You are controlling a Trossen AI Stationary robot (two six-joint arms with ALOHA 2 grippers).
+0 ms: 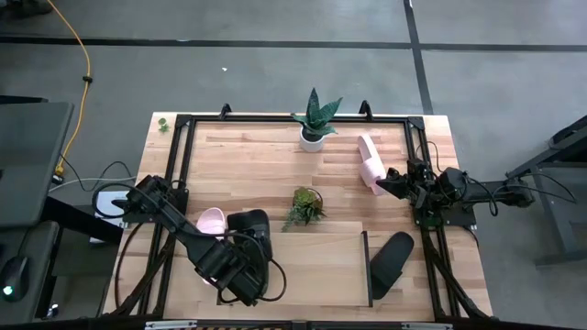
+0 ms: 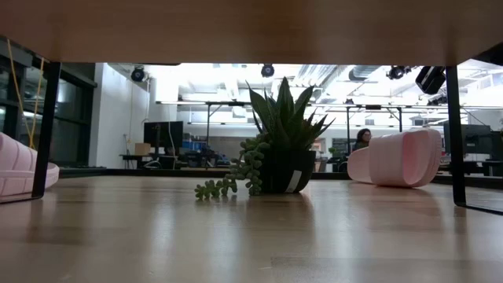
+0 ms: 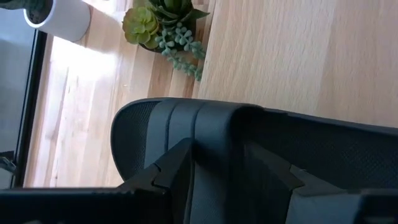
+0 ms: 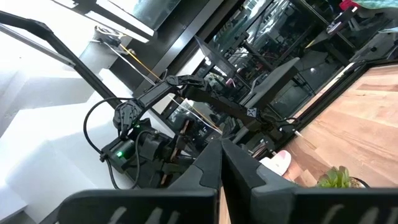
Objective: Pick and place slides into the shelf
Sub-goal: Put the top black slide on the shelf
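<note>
**Slides and shelf: positions on the table, one moment**

While the left gripper (image 1: 249, 259) was raised over the table's near-left, its fingers (image 3: 168, 171) were clamped on the ribbed strap of a black slide (image 1: 250, 226), which filled most of the left wrist view.

- Pink slide, first (image 1: 212, 220): lay flat just beside that held black slide, on its left in the high view, partly under the left arm; the low view showed it at the far left behind a black upright.
- Pink slide, second (image 1: 370, 163): stood on its side toward the far right of the tabletop, just in front of the right gripper (image 1: 393, 182).
- Black slide, second (image 1: 391, 261): lay beside the shelf (image 1: 344, 266) at the near edge, right of a thin black upright panel.
- Right gripper: near the table's right edge, fingers (image 4: 208, 171) pressed together with nothing between them, aimed above the table toward the room.
- White-potted plant (image 1: 315, 124): at the far middle of the tabletop.
- Trailing succulent (image 1: 304, 205): at the table's centre, well apart from both pink slides.
- Tabletop (image 1: 257, 170): light wood planks in a black frame.
</note>
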